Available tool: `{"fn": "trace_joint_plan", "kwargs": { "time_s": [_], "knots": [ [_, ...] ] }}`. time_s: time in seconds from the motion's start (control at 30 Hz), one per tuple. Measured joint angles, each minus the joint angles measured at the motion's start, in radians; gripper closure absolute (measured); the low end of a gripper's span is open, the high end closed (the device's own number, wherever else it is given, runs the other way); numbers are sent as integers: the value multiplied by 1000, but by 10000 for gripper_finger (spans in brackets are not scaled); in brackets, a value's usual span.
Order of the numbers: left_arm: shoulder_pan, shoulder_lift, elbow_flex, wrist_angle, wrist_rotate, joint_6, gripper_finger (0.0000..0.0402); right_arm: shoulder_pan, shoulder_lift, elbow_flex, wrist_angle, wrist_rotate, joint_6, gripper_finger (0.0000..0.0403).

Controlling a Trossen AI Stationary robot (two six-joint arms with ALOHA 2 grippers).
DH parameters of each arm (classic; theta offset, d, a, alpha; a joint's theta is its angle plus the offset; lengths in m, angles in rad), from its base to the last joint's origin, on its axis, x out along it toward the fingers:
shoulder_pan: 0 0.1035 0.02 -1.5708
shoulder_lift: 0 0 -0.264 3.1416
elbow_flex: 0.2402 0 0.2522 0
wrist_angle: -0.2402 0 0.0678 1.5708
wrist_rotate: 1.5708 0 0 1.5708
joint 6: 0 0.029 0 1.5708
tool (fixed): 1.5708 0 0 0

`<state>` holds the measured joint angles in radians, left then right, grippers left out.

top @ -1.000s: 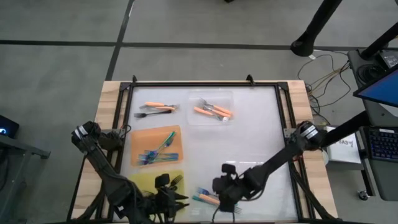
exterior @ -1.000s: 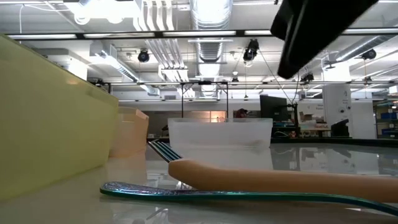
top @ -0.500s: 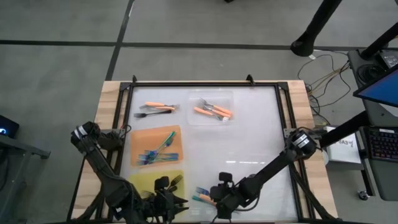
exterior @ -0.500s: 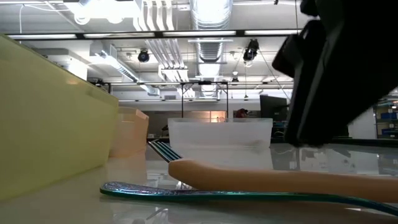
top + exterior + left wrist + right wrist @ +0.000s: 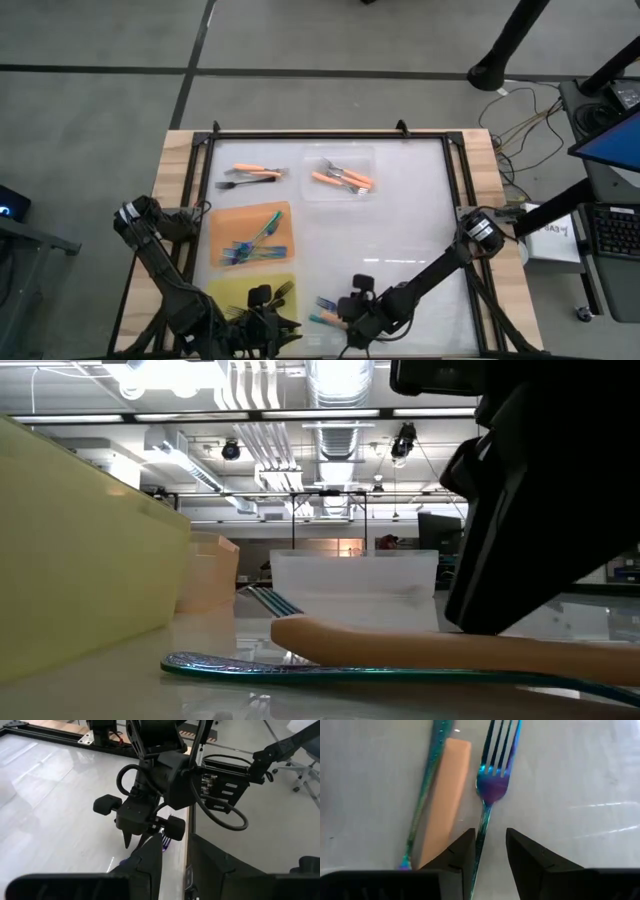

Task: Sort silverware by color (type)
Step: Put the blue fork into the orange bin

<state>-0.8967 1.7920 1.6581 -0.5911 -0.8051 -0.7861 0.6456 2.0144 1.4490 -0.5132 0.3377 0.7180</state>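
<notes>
Near the table's front edge lie a teal fork [image 5: 492,785], an orange handle [image 5: 445,800] and a second teal handle [image 5: 427,785]. My right gripper [image 5: 487,837] [image 5: 345,318] is open, low over them, with one finger on each side of the teal fork's handle. My left gripper [image 5: 270,325] [image 5: 175,855] stays open over the yellow mat [image 5: 240,292], with nothing visible between its fingers. Teal forks [image 5: 250,245] lie on the orange mat, black forks [image 5: 282,291] on the yellow one. Orange-handled forks lie at the far left [image 5: 250,172] and in the clear tray [image 5: 340,180].
A black frame [image 5: 330,137] runs around the white table top. The middle and right of the table hold no objects. In the low view the right arm's dark bulk [image 5: 540,510] hangs over the orange handle [image 5: 400,645] and teal fork [image 5: 350,670].
My right gripper has come down and toward the table's near edge, closing on the forks that lie there. Its fingers have kept the same gap. The forks have stayed where they were.
</notes>
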Motion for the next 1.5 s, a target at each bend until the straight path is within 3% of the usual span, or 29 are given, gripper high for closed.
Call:
{"fn": "trace_joint_plan", "kwargs": {
  "time_s": [0.8, 1.03, 1.17, 1.37, 1.5],
  "knots": [
    [-1, 0, 0, 0, 0, 27, 324, -2, -3, -47, -20, 4, 34, 334],
    [-1, 0, 0, 0, 0, 27, 324, -4, -4, -49, -26, -8, 40, 384],
    [0, 0, 0, 0, 0, 27, 324, -12, -6, -49, -28, -37, 41, 390],
    [-1, 0, 0, 0, 0, 26, 324, -26, -50, -56, -60, -67, -3, 392],
    [-1, 5, 0, -2, -7, 26, 324, -38, -127, -53, -61, -20, -44, 393]
  ]
}}
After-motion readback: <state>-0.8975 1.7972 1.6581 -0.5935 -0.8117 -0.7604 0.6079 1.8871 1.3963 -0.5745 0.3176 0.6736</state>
